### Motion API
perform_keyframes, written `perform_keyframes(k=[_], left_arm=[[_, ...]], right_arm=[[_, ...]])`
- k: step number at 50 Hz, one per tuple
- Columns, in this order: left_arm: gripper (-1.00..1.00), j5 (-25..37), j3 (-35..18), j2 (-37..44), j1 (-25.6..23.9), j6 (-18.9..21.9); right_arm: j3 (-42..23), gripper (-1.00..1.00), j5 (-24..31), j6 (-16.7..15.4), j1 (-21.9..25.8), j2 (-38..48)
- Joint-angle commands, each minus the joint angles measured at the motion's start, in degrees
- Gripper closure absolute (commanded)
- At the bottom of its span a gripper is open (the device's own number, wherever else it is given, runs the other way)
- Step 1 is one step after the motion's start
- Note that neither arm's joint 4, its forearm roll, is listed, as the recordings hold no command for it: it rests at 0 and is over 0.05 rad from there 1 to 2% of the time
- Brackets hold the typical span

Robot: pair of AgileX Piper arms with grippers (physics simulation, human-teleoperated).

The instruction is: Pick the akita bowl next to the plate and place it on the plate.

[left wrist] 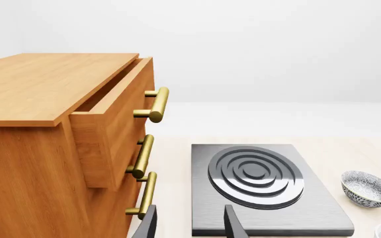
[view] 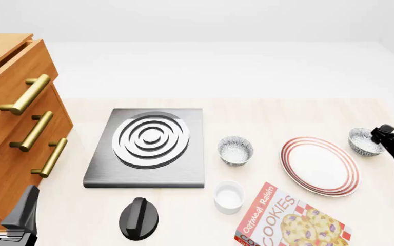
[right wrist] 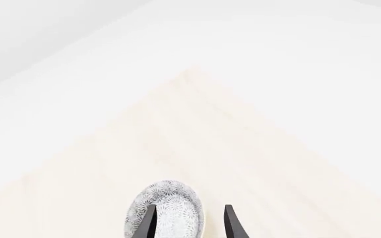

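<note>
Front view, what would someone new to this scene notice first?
Probably the plate with red rings, right of centre, with one akita bowl just off its far right edge, where the right claw straddles its rim. Next, the steel stove with its spiral burner, left of centre, and the wooden drawer cabinet with brass handles at far left. A cookie box lies at the near edge.

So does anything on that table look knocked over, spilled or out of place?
Nothing looks spilled or tipped. The only oddity is the top drawer of the wooden cabinet, which stands partly pulled out. Both speckled bowls sit upright.
</note>
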Motion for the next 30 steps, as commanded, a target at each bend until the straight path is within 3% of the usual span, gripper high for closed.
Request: perform_keyframes(k=[1,30], left_arm=[[-1.00,0.0,0.0,0.0,0.0,0.0],[-1.00,0.0,0.0,0.0,0.0,0.0]], right_arm=[[-1.1,-1.00,0.6,0.8,0.1,1.8],[-3.4,-1.00,2.3,2.0,-0.2,5.5]])
